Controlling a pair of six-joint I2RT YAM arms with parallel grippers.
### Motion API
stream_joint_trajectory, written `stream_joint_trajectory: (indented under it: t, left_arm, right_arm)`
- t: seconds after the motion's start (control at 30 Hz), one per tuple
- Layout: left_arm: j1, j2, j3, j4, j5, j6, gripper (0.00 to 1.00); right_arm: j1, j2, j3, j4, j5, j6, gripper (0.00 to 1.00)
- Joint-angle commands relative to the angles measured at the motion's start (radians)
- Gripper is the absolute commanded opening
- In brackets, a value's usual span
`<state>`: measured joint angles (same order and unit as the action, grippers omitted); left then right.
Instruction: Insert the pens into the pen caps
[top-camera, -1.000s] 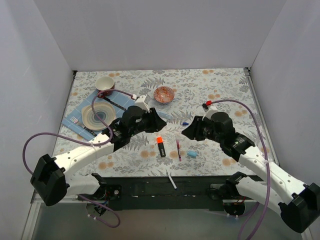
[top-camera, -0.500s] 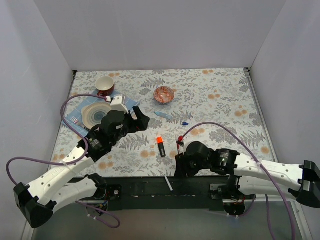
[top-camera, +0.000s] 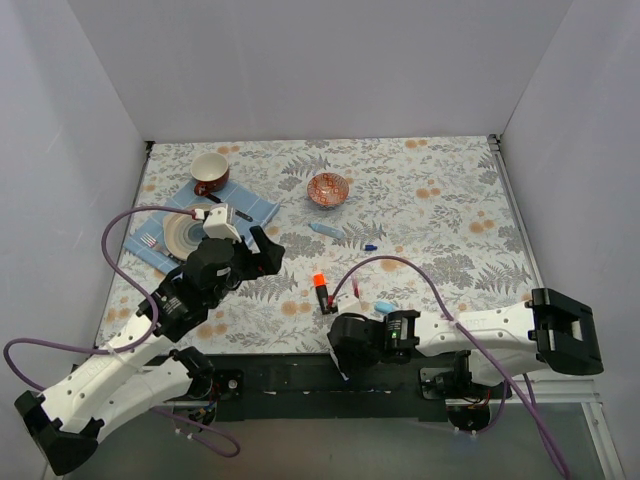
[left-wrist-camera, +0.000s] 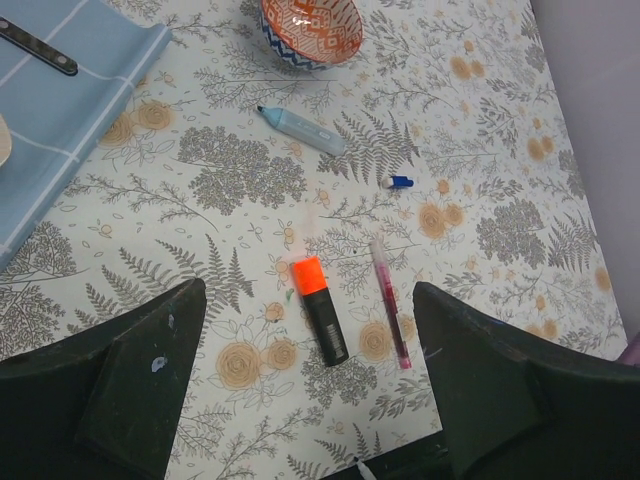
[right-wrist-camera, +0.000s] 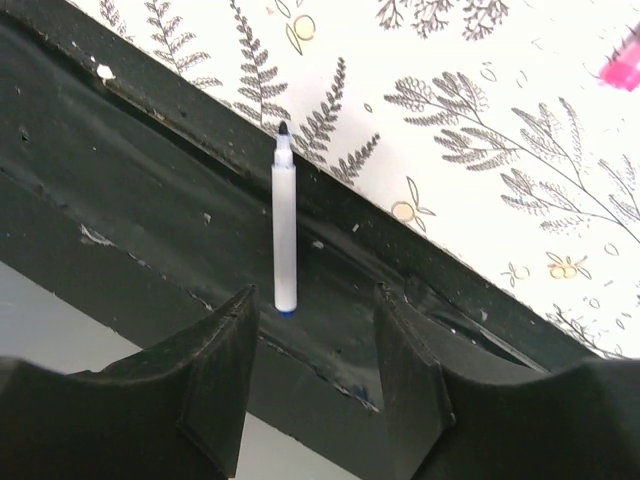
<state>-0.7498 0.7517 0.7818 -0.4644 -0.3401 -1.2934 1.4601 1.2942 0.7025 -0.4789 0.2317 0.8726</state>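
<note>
The pens lie scattered on the flower-patterned counter (top-camera: 450, 200), near its front edge. At the far left a blue cloth (left-wrist-camera: 70, 110) carries a plate (top-camera: 176, 238), with a cup (top-camera: 210, 170) behind them. Just right of the plate the left gripper (left-wrist-camera: 307, 292) hangs above the counter. Its jaws are spread wide and it holds nothing.

In its wrist view the black marker (left-wrist-camera: 322, 318) with the orange end lies straight ahead, between the two fingers but well below them. Farther back, the light blue pen (left-wrist-camera: 300, 127) rests slantwise below a red patterned bowl (left-wrist-camera: 311, 20). Right of the marker, and almost parallel to it, lies the thin magenta pen (left-wrist-camera: 388, 302). The tiny dark blue cap (left-wrist-camera: 400, 182) sits apart behind that pen. The light blue cap (top-camera: 384, 306) lies just right of the magenta pen's near end.

At the front edge the right gripper (right-wrist-camera: 315, 300) points down over the black strip (right-wrist-camera: 150, 180) that borders the counter. Its jaws are parted and empty. A slim white pen (right-wrist-camera: 284, 240) with a dark tip lies on that strip, tip toward the pattern. Its rear end sits close beside one finger.
</note>
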Motion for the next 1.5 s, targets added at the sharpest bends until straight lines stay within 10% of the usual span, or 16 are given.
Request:
stream_joint_trajectory:
  t: [0.0, 0.5, 0.73, 1.23, 1.47]
  left_arm:
    - [0.004, -0.029, -0.019, -0.022, -0.040, -0.003, 0.84]
    - [0.004, -0.038, -0.029, -0.020, -0.025, 0.003, 0.84]
    - [0.004, -0.043, -0.030, -0.014, 0.012, -0.003, 0.84]
    - [0.004, -0.123, -0.016, -0.039, 0.183, -0.118, 0.83]
    - [0.004, -0.181, -0.119, 0.157, 0.517, -0.152, 0.83]
  right_arm:
    - [0.014, 0.030, 0.031, 0.049, 0.028, 0.005, 0.55]
    - [0.040, 0.192, 0.054, 0.112, -0.032, -0.015, 0.41]
    - [0.054, 0.182, 0.071, 0.082, 0.006, -0.015, 0.01]
    - [-0.033, -0.151, 0.066, 0.195, 0.155, -0.092, 0.01]
    - [-0.191, -0.352, 0.012, 0.434, 0.165, -0.138, 0.01]
